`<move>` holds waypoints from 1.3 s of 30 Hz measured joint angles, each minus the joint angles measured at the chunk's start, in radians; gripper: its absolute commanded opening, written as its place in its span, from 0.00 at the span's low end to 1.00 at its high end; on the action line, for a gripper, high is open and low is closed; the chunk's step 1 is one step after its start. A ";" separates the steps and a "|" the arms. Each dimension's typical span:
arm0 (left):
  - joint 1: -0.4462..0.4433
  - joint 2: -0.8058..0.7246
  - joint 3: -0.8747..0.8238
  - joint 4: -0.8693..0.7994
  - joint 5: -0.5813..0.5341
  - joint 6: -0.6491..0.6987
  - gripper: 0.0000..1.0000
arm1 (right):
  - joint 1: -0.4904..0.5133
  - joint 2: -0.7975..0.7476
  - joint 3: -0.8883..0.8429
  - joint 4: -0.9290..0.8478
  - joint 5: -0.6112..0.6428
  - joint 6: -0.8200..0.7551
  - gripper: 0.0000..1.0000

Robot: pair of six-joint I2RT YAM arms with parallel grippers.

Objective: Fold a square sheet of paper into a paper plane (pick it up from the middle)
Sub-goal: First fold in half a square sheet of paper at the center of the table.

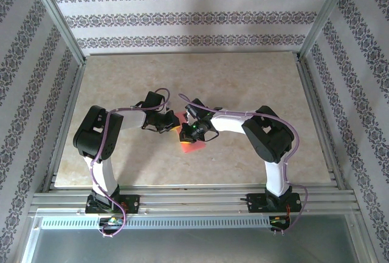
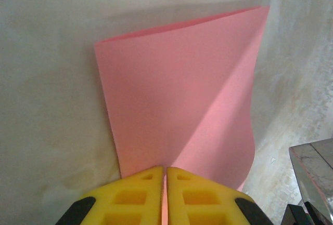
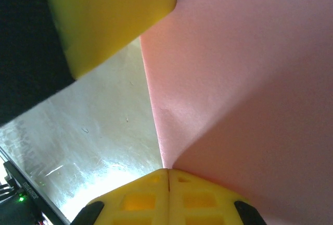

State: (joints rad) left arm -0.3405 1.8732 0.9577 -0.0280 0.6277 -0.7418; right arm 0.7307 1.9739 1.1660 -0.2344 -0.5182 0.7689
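Your overhead view is evenly and softly lit, with the pale table (image 1: 243,81) slightly washed out and only faint shadows beneath the arms. In your left wrist view the square sheet of paper (image 2: 177,90) is sharp, with a diagonal shadow across it. Your right wrist view is soft up close, with glare on the table at lower left.

left tool (image 2: 165,183), right tool (image 3: 167,181) clamped on paper (image 2: 177,90) at centre, table (image 1: 243,81) bare around
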 measured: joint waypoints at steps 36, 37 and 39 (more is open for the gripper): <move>-0.001 0.000 0.014 -0.015 -0.007 0.027 0.13 | 0.034 -0.251 -0.193 -0.015 -0.033 -0.084 0.00; -0.001 0.000 0.019 -0.019 -0.007 0.030 0.14 | 0.021 -0.267 -0.193 -0.005 -0.027 -0.084 0.00; -0.001 0.000 0.033 -0.027 -0.006 0.035 0.15 | -0.011 -0.283 -0.192 0.013 -0.012 -0.088 0.00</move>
State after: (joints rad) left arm -0.3412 1.8732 0.9909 -0.0547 0.6216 -0.7063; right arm 0.7200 1.6905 0.9745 -0.2211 -0.5304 0.6811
